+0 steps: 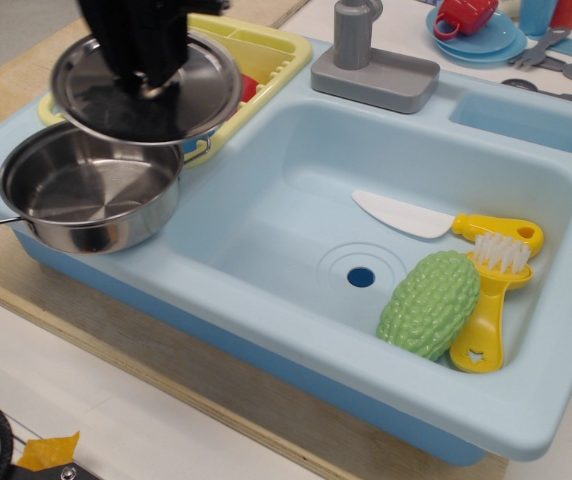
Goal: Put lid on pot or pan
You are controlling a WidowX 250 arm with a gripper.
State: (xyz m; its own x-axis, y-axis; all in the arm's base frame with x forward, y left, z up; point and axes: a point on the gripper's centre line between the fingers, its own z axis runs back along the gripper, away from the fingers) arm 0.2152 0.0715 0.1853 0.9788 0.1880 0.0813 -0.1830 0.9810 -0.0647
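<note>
The shiny steel pot (86,190) with two wire loop handles stands on the left rim of the blue sink unit (266,300), open and empty. My black gripper (146,85) is shut on the knob of the flat round steel lid (201,95). It holds the lid level in the air, above and slightly behind and to the right of the pot, overlapping the pot's far rim. The knob itself is hidden by the fingers.
A yellow dish rack (256,50) stands behind the pot. A grey faucet (371,65) stands at the back of the sink. The basin holds a white and yellow knife (436,220), a green gourd (429,303) and a yellow brush (491,300). Dishes (486,30) lie at the far right.
</note>
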